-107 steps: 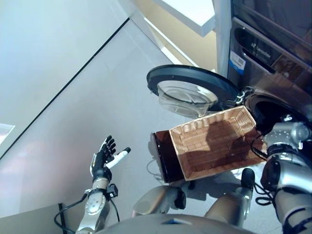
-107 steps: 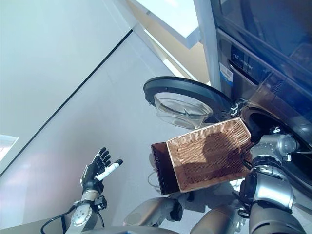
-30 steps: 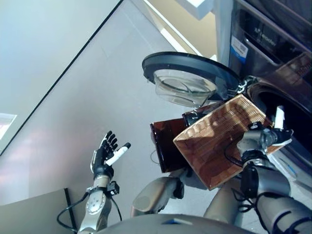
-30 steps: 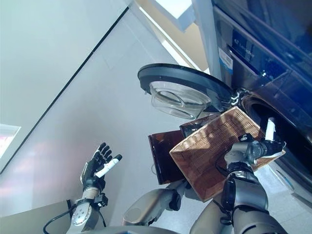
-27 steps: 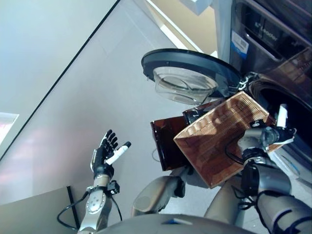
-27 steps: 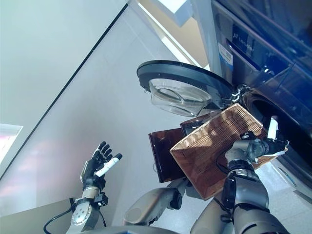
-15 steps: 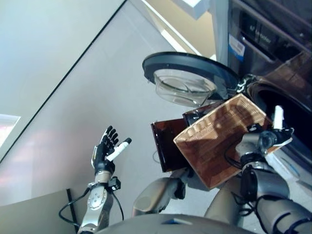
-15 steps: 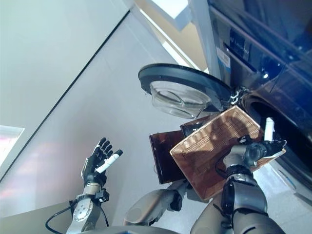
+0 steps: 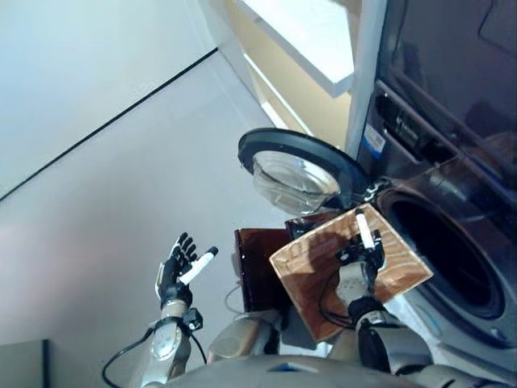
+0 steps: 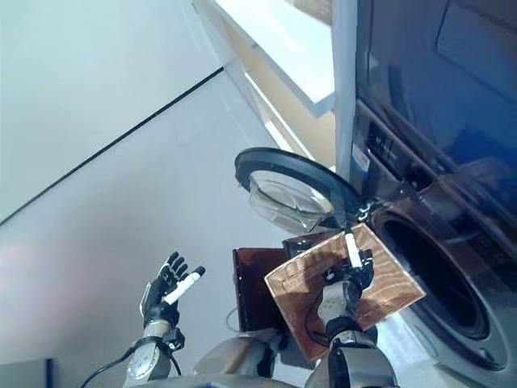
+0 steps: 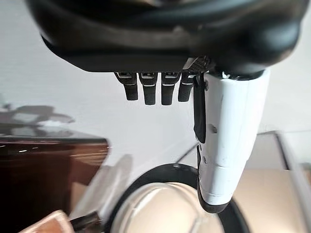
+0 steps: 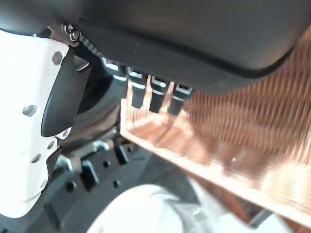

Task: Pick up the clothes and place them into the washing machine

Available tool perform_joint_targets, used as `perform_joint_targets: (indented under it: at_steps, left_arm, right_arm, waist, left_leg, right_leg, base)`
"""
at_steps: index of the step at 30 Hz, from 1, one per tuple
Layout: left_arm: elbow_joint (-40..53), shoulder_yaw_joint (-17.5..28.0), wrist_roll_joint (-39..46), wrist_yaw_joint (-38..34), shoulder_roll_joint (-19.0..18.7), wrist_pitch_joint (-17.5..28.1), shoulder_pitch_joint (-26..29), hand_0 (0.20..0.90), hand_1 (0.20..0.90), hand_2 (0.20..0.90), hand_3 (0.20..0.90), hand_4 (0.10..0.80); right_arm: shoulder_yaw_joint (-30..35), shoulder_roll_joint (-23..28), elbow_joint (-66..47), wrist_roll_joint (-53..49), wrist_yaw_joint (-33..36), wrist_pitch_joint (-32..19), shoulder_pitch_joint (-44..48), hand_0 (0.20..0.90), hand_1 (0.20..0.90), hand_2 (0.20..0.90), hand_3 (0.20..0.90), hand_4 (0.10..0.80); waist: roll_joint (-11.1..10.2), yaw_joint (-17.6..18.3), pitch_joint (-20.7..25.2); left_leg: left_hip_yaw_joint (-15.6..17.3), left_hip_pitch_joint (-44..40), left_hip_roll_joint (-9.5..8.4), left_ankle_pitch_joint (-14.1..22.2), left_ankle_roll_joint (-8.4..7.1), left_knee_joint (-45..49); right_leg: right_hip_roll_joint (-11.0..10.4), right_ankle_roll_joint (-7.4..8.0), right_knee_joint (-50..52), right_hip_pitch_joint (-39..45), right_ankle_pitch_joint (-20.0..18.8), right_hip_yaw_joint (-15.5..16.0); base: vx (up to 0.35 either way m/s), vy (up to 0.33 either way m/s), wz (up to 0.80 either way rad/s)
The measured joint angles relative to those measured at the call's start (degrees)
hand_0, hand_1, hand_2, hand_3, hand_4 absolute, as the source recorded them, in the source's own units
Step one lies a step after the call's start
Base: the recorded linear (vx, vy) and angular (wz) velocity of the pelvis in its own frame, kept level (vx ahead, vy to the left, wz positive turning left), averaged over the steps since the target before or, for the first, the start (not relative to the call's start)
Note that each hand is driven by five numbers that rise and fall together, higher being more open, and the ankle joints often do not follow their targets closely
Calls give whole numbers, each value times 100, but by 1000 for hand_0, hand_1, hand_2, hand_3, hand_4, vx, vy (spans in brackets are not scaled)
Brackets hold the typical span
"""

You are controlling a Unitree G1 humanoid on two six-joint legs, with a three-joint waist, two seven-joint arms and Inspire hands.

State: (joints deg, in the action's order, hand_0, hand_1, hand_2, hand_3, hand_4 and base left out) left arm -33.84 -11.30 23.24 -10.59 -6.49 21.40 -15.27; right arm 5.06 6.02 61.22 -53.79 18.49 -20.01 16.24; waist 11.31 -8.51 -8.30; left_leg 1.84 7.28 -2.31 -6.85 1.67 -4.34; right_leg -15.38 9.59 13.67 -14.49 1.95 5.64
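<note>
No clothes show in any view. The wicker basket (image 9: 319,279) looks empty and sits tilted on a dark brown stand (image 9: 252,271) before the washing machine (image 9: 452,162). The machine's round door (image 9: 295,158) hangs open, and the drum mouth (image 9: 444,250) is dark. My right hand (image 9: 361,257) hovers over the basket's middle, open and holding nothing, its white-covered thumb pointing up. In the right wrist view its straight fingers (image 12: 150,92) end short of the basket's rim (image 12: 243,131). My left hand (image 9: 176,271) is raised over the floor to the left, open and empty.
A pale counter or shelf (image 9: 307,36) juts out beside the machine at the back. Grey floor (image 9: 121,210) spreads to the left of the basket and door. The left wrist view looks down on the door (image 11: 160,204) and the brown stand (image 11: 43,170).
The camera has tilted up, showing more of the machine front. My right hand has moved from the basket's edge by the drum mouth to over the basket's middle. The left hand stays raised.
</note>
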Motion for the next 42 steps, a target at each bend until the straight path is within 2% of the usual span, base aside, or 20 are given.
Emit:
perform_joint_targets:
  at_steps: [4,7,10,14,19,24,42]
  left_arm:
    - [-1106,167,-211,-52,-8,-132,70,900,900,900,900,800]
    - [-1955,292,-309,-36,-7,-300,165,900,900,900,900,800]
    - [-2614,373,-756,-78,-93,-291,374,900,900,900,900,800]
    - [-3475,396,-1168,-84,-131,-409,540,900,900,900,900,800]
    - [-3719,367,-1746,-46,-195,-601,524,900,900,900,900,800]
    - [-3877,363,-2057,115,-249,-618,480,900,900,900,900,800]
    - [-4125,355,-2174,693,-355,-1038,500,900,900,900,900,800]
  right_arm:
    - [-314,55,91,1006,-159,343,-602,900,900,900,900,800]
    - [-483,172,102,1853,-363,548,-1142,900,900,900,900,800]
    - [-556,352,321,3093,-384,749,-1749,900,900,900,900,800]
    - [-559,516,1012,3927,-370,1030,-2047,900,900,900,900,800]
    - [-636,785,1260,4983,-465,1153,-2576,900,900,900,900,800]
    - [-791,865,1274,5748,-498,1131,-2591,900,900,900,900,800]
    - [-542,792,1727,5875,-634,1304,-2544,900,900,900,900,800]
  waist:
    - [-458,163,334]
    - [-639,382,529]
    - [-712,500,753]
    - [-740,516,971]
    - [-750,607,1019]
    - [-825,618,1072]
    - [-967,614,1247]
  left_leg:
    - [104,-228,63,135,-22,-16]
    - [120,-446,85,196,-8,-18]
    - [160,-605,107,271,-7,-20]
    - [296,-803,170,386,-42,-23]
    - [394,-988,230,398,-53,-25]
    - [405,-1100,295,419,-44,-27]
    - [381,-1397,388,444,-77,13]
  right_leg:
    - [86,1,-404,365,-120,4]
    - [134,16,-766,720,-254,29]
    - [175,17,-1004,976,-352,26]
    - [235,-1,-1212,1199,-415,-14]
    - [287,8,-1273,1348,-407,-40]
    - [344,-6,-1279,1436,-401,-40]
    - [426,-103,-1166,1769,-334,-42]
  base:
    - [18,-74,-14]
    - [-19,-83,-9]
    - [-22,-84,-9]
    - [-20,-73,-24]
    - [-45,-83,-12]
    - [-34,-58,-3]
    - [-7,-22,1]
